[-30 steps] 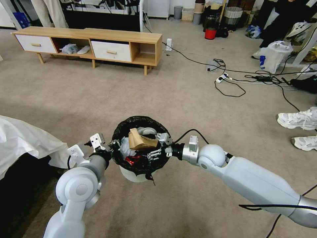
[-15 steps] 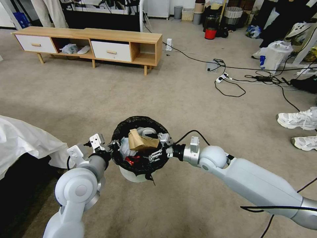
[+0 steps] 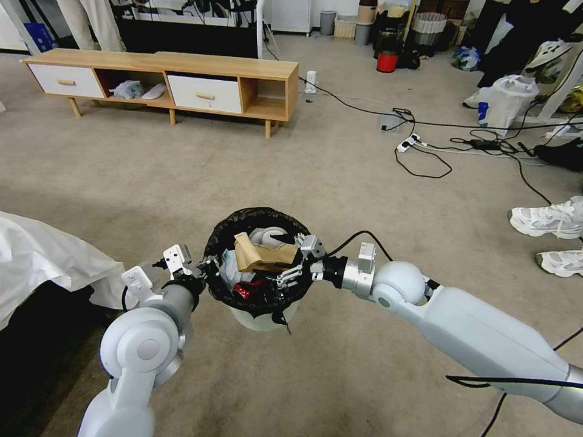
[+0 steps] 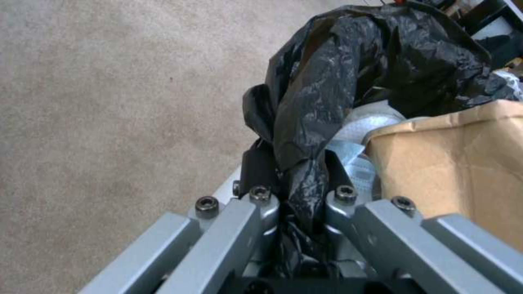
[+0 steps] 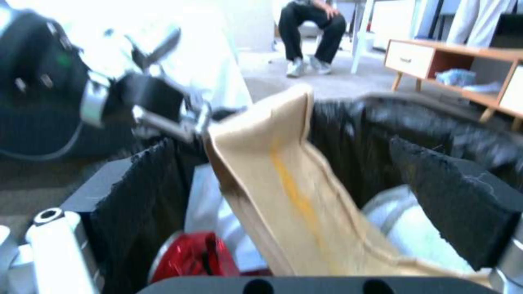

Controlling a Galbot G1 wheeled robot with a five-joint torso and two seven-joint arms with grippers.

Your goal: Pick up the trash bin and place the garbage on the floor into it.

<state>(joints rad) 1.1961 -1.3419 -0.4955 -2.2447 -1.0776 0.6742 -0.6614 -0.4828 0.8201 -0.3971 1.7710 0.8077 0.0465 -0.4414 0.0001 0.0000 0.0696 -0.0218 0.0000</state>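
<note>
The trash bin [image 3: 262, 318] is white with a black bag liner [image 3: 255, 218] over its rim and sits just in front of me, above the floor [image 3: 340, 200]. My left gripper [image 3: 209, 267] is shut on the bin's near-left rim, pinching the liner [image 4: 305, 122] between its fingers [image 4: 256, 200]. My right gripper [image 3: 293, 262] hovers open at the bin's right rim, its dark pads [image 5: 130, 196] on either side of a torn brown cardboard piece [image 5: 283, 179]. The garbage in the bin includes that cardboard [image 3: 258, 256], a crushed red can [image 3: 245, 290] and white tissue [image 3: 267, 235].
A low wooden cabinet [image 3: 164, 82] stands at the far left. Black cables [image 3: 425, 145] and a power strip trail across the carpet at right, near white sneakers [image 3: 546, 220] and a white plastic bag [image 3: 507, 100]. White cloth [image 3: 42, 255] drapes at my left.
My right gripper has drawn back a little toward the bin's right rim and stays open. The cardboard now rests in the bin. The left gripper keeps its hold.
</note>
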